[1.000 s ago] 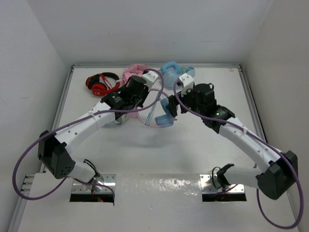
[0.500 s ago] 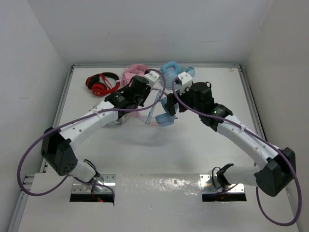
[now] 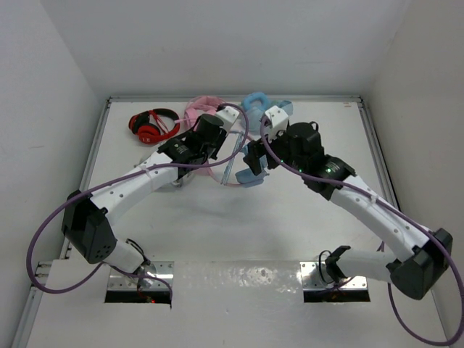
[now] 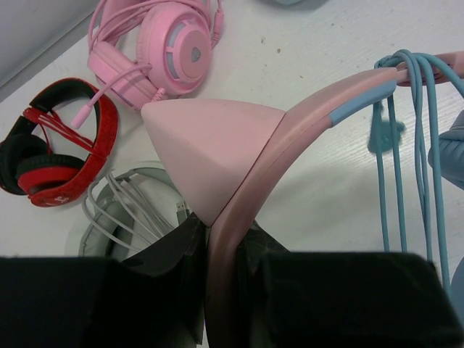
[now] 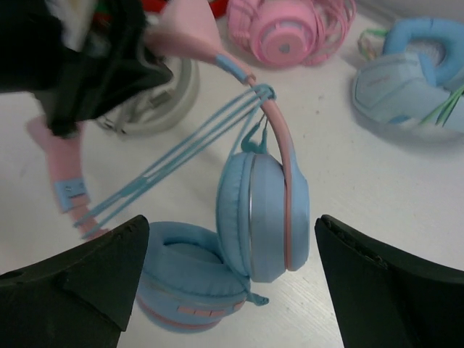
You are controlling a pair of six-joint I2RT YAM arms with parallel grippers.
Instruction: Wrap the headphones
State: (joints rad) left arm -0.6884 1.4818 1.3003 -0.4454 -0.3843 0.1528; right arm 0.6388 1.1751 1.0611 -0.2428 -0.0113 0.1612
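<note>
- I have the left gripper [image 4: 221,254] clamped tight on the pink headband of the headphones [image 4: 250,167], the over-ear pair with light blue earcups. The bite is just below one of the pointed pink ears.
- These headphones sit on the near side of the all-pink cat-ear headphones [image 4: 170,43], towards the arm bases, held up above the white table [image 3: 217,239].
- The thin teal cable [image 4: 406,181] hangs in several strands over the headband, where the pink turns blue.
- The right gripper [image 5: 232,225] is spread wide, with one blue earcup [image 5: 261,217] standing on edge between its fingers (I see no contact from the wrist view). The other earcup lies flat beside it.
- Left of the all-pink pair lie red-and-black headphones [image 4: 51,156].
- Nearer than the all-pink pair is a pale grey-white pair [image 4: 123,210] with a white cord.
- To its right is an all-light-blue pair [image 5: 413,80].
</note>
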